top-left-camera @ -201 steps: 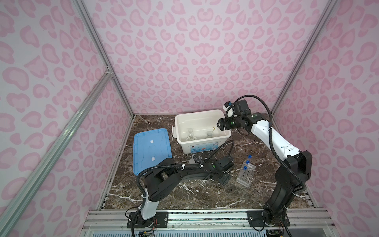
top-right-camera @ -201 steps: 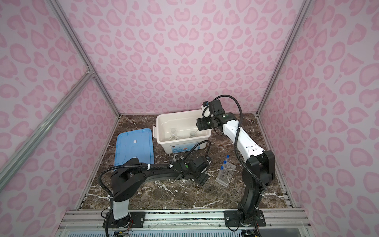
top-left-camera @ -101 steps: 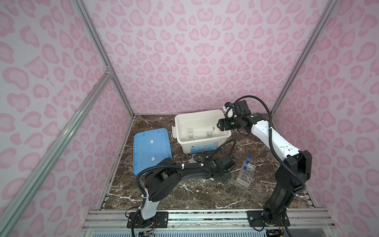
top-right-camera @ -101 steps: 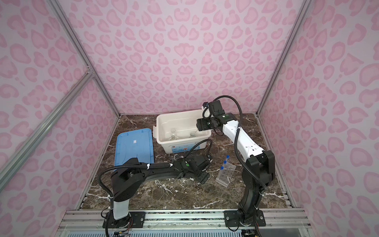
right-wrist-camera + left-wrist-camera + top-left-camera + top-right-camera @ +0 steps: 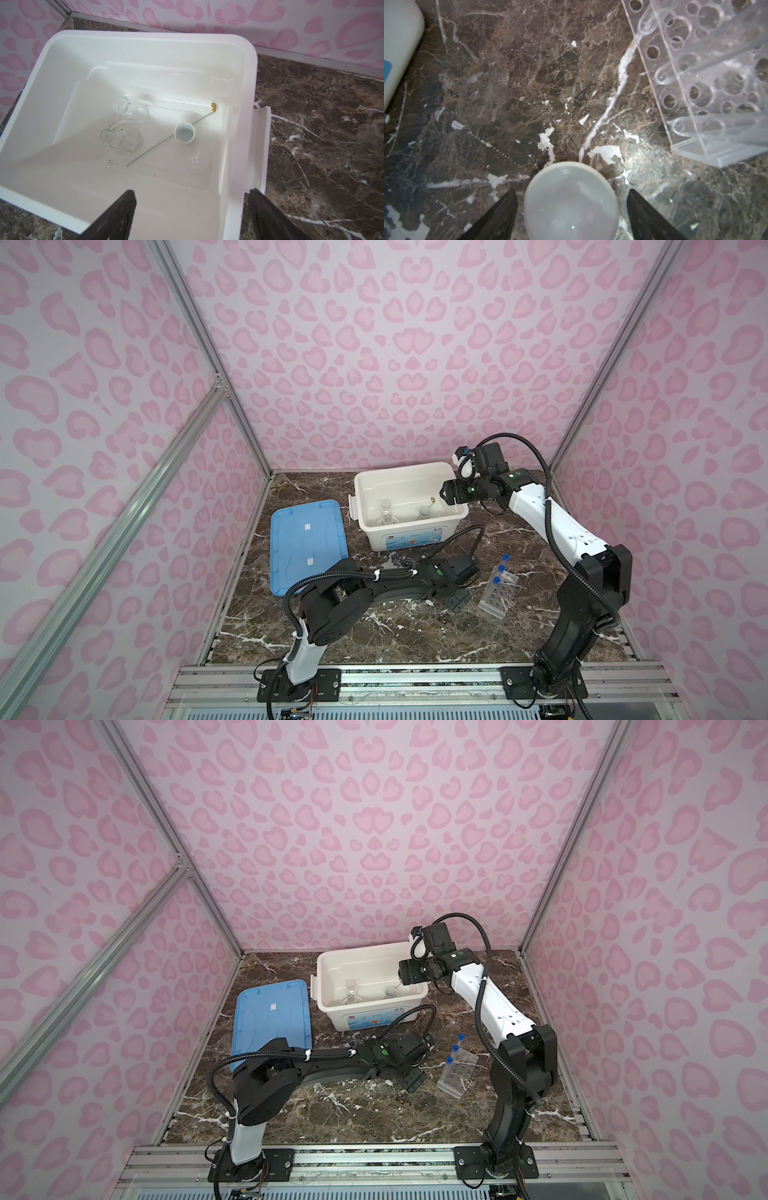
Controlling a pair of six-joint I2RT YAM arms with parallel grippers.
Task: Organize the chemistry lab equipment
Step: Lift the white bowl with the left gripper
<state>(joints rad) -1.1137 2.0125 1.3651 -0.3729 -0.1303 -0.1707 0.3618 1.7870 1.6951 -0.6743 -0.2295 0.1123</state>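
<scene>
Wide-open left gripper [image 5: 572, 191] low over the marble tabletop [image 5: 529, 83], just right of its middle and in front of the white storage box [image 5: 399, 468]. Black fingers [image 5: 500, 216] on either side of a small white ceramic dish [image 5: 571, 203], a narrow gap on each side, no contact visible, dish flat on the marble. Bare marble ahead of the dish, bounded on one side by the clear perforated tube rack [image 5: 695, 83] and on the other by a rounded corner of the box. Rack [image 5: 498, 593] toward the right side of the tabletop, three blue-capped test tubes [image 5: 501, 568] at its far end. Flat blue lid [image 5: 307, 543] along the left edge, close beside the box. Widest open room along the front edge, between the two arm bases. Right gripper [image 5: 191, 191] raised above the box's right-hand rim, jaws equally wide, nothing between them, pointed down into the box. Inside, near the middle of the floor: two clear glass flasks [image 5: 133, 110] side by side, a second white dish [image 5: 184, 133], and a thin metal rod [image 5: 158, 145] with a brass-coloured tip running close past that dish.
</scene>
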